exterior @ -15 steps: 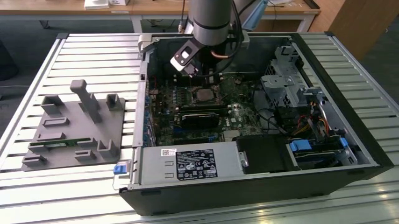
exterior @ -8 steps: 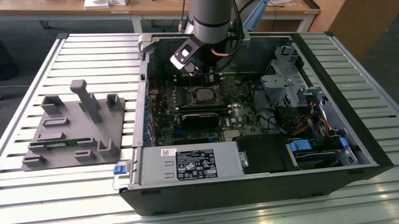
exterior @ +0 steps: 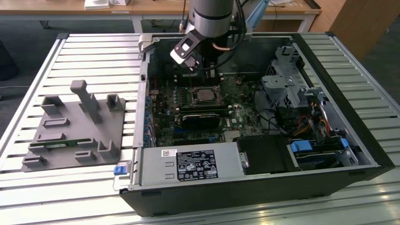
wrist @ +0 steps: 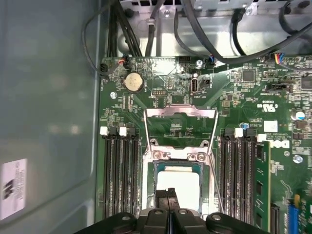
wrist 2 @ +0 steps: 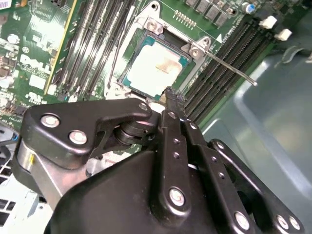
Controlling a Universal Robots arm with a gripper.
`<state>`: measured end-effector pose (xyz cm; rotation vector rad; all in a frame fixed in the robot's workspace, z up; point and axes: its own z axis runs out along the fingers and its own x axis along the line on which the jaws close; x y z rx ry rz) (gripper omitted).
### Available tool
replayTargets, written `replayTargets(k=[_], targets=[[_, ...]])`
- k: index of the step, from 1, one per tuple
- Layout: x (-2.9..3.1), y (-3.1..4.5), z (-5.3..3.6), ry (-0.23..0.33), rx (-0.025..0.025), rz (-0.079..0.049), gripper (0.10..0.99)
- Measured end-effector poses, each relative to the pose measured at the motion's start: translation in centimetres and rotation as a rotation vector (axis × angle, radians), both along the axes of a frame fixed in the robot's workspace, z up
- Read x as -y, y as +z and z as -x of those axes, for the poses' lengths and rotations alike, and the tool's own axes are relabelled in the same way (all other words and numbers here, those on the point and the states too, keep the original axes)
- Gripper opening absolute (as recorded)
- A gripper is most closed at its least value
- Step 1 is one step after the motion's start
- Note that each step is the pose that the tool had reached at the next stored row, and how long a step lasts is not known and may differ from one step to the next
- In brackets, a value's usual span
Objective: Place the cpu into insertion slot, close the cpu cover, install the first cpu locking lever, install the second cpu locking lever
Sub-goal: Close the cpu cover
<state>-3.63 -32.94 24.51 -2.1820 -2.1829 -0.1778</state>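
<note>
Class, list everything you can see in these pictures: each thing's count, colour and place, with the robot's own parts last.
computer case: one, black, open, on the slatted table
motherboard: one, green, inside the case
cpu: one, pale silver, mid-motherboard, framed by the silver cpu cover
memory slots: several, black, either side of the cpu
power supply: one, silver, at the case's edge
fixture tray: one, grey, on the table at the exterior view's left
arm: one, grey, above the case
gripper: one, black, shut, over the cpu

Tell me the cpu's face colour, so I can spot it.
Pale silver-beige with a green edge; the cpu shows best in the second wrist view.
</note>
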Motion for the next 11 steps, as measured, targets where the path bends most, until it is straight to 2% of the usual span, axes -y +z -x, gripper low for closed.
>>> replayTargets(k=[7,11], targets=[[0.00,2.15,0.00,0.000,-0.0046,-0.001,0.118],[0.28,2.28,0.00,0.000,-0.0053,-0.004,0.118]])
